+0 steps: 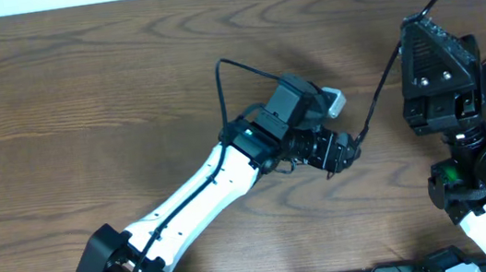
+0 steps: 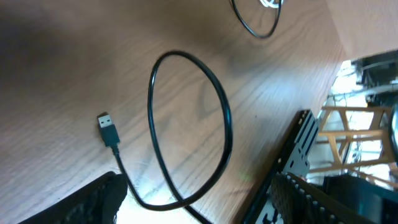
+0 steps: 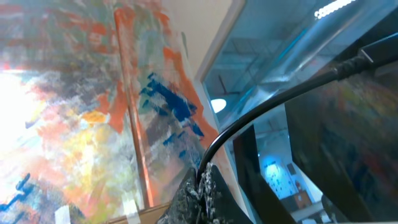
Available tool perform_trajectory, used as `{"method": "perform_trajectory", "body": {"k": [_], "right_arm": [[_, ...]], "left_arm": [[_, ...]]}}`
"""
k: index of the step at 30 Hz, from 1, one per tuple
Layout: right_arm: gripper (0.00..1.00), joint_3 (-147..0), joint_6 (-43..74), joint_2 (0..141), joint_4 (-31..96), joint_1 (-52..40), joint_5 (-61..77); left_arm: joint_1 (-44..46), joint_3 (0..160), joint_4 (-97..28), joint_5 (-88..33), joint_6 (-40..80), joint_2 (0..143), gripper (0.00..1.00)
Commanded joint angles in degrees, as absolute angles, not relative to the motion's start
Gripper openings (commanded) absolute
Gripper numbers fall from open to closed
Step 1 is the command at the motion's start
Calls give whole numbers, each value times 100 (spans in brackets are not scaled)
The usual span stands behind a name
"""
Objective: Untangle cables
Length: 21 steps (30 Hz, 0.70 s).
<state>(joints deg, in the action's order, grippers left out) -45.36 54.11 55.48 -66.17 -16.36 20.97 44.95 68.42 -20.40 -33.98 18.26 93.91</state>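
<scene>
Thin black cable (image 2: 225, 124): loop, USB plug (image 2: 107, 129) hanging above brown wooden table (image 1: 78, 82) at left claw (image 1: 345, 152) (jaws spread, empty); far end pinched in right claw (image 3: 202, 182). Thin white cable (image 2: 272, 3) glimpsed beyond left claw; untangling judged unfinished.

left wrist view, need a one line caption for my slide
Left wrist view: the black cable curls in a loop above the wooden table, its USB plug hanging beside it.

**Wood, plastic and a little metal**

The table (image 1: 81, 100) is brown wood with bold grain and a soft satin sheen. The black cable (image 2: 228, 124) has a smooth, faintly glossy sheath, and its plug (image 2: 107, 127) has a dull metal tip. The left arm (image 1: 203, 185) has glossy white plastic shells. The right jaws carry coarse, grainy black pads (image 3: 186, 200).
</scene>
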Motion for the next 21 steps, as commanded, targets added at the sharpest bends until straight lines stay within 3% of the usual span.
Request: {"method": "perform_trajectory", "body": {"k": [1,14,21], "right_arm": [[1,-4600,5463,5540,-6657,-1619,1959],[1,-4600,5352,5557,-5975,-1605,1905],[1,-4600,5352,5579,-5972,-1605,1898]], "left_arm": [[4659,6722,-2047,-3389,1852,9701,77],[4873,6722,-2043,-3389,1855,10073,58],[4873,6722,-2043,-3411,1855,10073,35]]}}
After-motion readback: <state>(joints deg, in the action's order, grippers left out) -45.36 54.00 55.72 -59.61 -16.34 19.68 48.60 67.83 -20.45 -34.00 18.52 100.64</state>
